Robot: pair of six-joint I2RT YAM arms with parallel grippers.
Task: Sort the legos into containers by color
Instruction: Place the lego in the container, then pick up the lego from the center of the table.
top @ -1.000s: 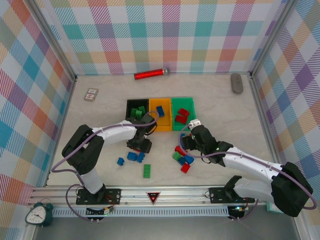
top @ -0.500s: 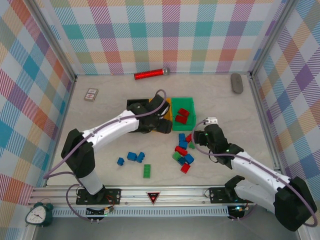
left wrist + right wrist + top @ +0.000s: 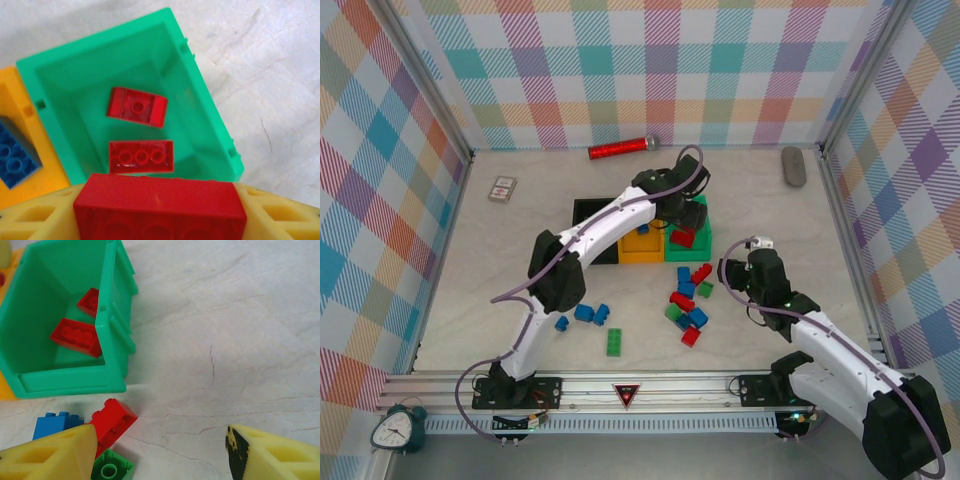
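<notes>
Seen from above, the left arm reached across three joined containers. Its left pincer [image 3: 686,214] hung over the green bin [image 3: 706,240], which stood beside the orange-yellow bin [image 3: 642,252] and the black bin [image 3: 588,212]. A cluster of loose legos [image 3: 688,300] lay on the surface [image 3: 520,240] near the green bin, with the right pincer [image 3: 740,268] just to their right. A few stray bricks [image 3: 592,315] lay farther left.

At the left wrist, the left pincer [image 3: 160,212] gripped a red lego [image 3: 160,205] between its yellow fingers [image 3: 30,217] above the green bin [image 3: 210,125], where two red bricks [image 3: 141,156] lay. A blue brick [image 3: 14,159] sat in the orange-yellow bin [image 3: 12,95].

At the right wrist, the right pincer [image 3: 160,450] stood wide, with nothing between its fingers [image 3: 50,455]. The green bin [image 3: 70,382] held two red bricks [image 3: 75,336]. A red piece [image 3: 112,421], a blue piece [image 3: 55,421] and a green piece [image 3: 111,471] lay just outside its wall.
</notes>
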